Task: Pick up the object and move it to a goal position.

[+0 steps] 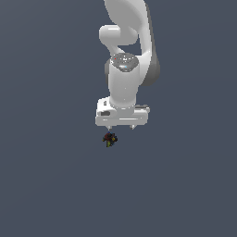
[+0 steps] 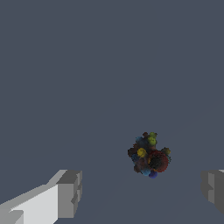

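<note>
Plain slate-grey floor [image 1: 51, 185] is filling both views, no markings, no goal marker showing anywhere. We're seeing the object [image 1: 109, 139] sitting alone on it: a tiny dark irregular lump with red, green, yellow and some blue specks, far smaller than the hand above it.

We're reading everything off that lump. The gripper [image 1: 121, 127] is hanging just above it, jaws spread wide and holding nothing. In the exterior view the lump is sitting almost under one fingertip rather than under the middle of the gap. The wrist view is agreeing: the object [image 2: 149, 154] is lying between the two fingers [image 2: 69, 194] but offset toward the far finger, and ahead of the line joining the pads. Beyond the gripper, the white arm [image 1: 125, 51] is rising straight up out of frame. Nothing else is lying near the lump.

Our call: we're sitting at the pre-grasp, no contact yet.

Risks we're flagging:
- Descending from this offset could land a fingertip on the lump or just beside it and knock it away, since it looks light and free on the floor.
- Closing off-centre means one pad arrives first and shoves the lump sideways; the bumpy shape could roll or squirt out.
- Stopping too high, the pads could close over the top of it and miss.
- Goal isn't visible, so we can't judge the carry path.
</note>
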Controlling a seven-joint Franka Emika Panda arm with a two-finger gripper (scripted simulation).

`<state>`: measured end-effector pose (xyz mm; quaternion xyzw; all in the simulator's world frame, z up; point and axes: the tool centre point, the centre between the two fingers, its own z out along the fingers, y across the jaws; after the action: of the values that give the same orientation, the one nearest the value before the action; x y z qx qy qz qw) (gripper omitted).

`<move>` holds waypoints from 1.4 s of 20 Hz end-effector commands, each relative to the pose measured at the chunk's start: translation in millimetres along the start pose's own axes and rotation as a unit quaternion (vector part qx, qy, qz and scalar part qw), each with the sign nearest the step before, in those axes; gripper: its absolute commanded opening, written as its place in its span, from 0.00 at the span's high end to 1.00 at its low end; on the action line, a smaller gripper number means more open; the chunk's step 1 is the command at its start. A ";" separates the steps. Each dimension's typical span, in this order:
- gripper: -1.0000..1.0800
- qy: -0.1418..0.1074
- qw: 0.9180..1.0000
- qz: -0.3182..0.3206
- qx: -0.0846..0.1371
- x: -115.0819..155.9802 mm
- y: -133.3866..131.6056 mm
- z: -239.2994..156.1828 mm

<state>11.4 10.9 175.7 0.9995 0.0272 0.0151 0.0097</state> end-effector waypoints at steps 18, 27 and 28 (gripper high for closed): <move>0.04 0.027 0.999 0.035 -0.004 14.7 28.5 -22.6; 0.04 0.016 0.994 0.113 0.003 5.2 34.4 6.4; 0.04 0.014 0.992 0.125 0.003 3.5 35.4 11.1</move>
<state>19.4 -22.7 172.3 0.9962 -0.0801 0.0331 0.0053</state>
